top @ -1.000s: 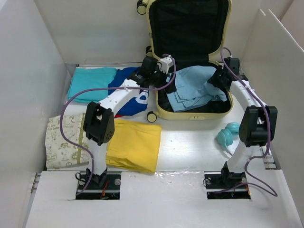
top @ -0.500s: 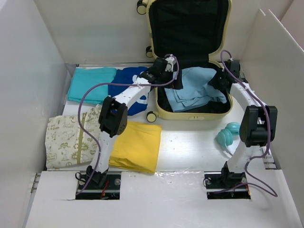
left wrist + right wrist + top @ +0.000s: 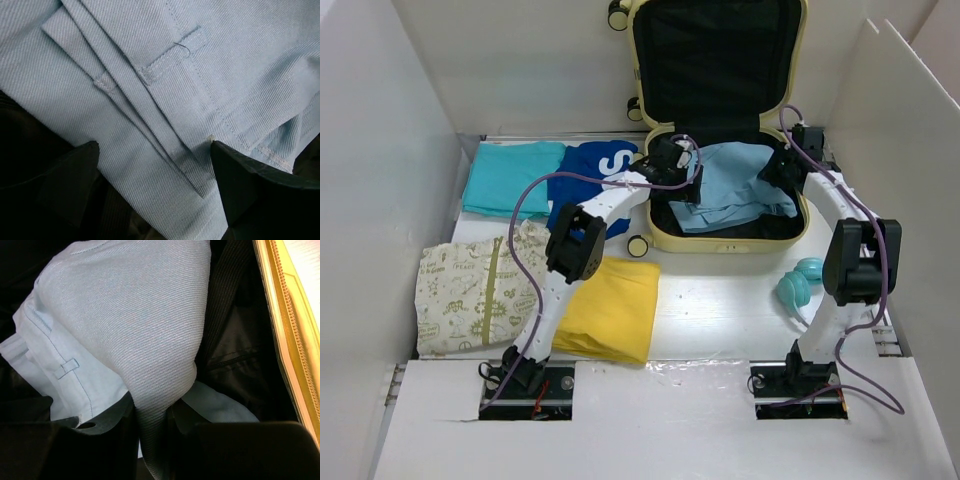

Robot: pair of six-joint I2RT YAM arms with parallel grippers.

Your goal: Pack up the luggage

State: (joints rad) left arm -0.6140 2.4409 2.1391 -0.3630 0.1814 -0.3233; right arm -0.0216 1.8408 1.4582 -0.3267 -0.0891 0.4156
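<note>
Two fingers of the left gripper (image 3: 154,147) stand wide apart just over the light blue garment (image 3: 210,70); the right gripper (image 3: 150,415) is clenched on a fold of it. Both arms reach into the luggage (image 3: 720,243), which lies open at the table's (image 3: 720,300) far side. The left arm has swung in from the luggage's left rim.

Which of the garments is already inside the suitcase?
The pale blue trousers: they alone lie in the luggage. The teal top, dark blue shirt, cream printed piece and yellow garment are on the table left of it.
</note>
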